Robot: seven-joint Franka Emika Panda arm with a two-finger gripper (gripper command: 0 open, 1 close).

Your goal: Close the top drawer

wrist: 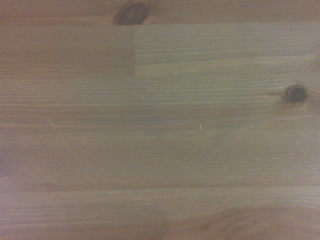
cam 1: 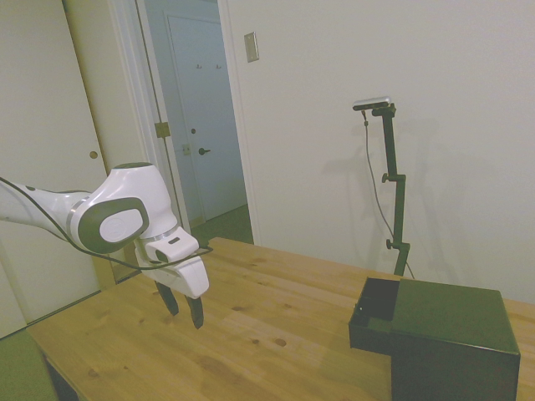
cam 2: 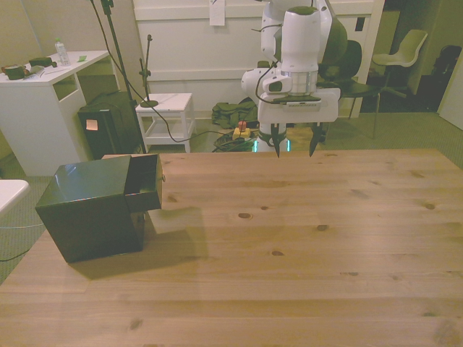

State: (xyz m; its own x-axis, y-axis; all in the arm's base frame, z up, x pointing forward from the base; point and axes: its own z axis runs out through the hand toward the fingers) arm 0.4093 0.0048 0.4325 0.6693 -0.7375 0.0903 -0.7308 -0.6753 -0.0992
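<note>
The top drawer (cam 2: 144, 183) stands pulled partway out of the dark cabinet (cam 2: 90, 210) near the front view's left edge of the surface (cam 2: 304, 238), its flat front facing toward the front view's right, so its sliding axis runs across the surface, from the front view's right to its left. The end effector (cam 2: 294, 148) hangs over the far edge of the surface, well apart from the drawer and off toward the front view's right of it, with its two fingers (cam 2: 313, 147) pointing down and standing apart, holding nothing. In the side view the same gap shows: the end effector (cam 1: 184, 307) hovers above bare wood at the picture's left, while the drawer (cam 1: 373, 316) juts from the cabinet (cam 1: 451, 347) at the right, its open front turned toward the arm. The judgement from this is that the closing push must travel along that axis, toward the front view's left, after the end effector comes down level with the drawer front; nothing on the surface lies between them. The wrist view shows only wood grain and knots (wrist: 295, 93), no drawer. The surface is pale pine planks. Beyond it the room holds a white desk (cam 2: 43, 108), a small white side table (cam 2: 165, 116), a chair (cam 2: 405, 50), cables on the floor, and in the side view a doorway (cam 1: 196, 125).
</note>
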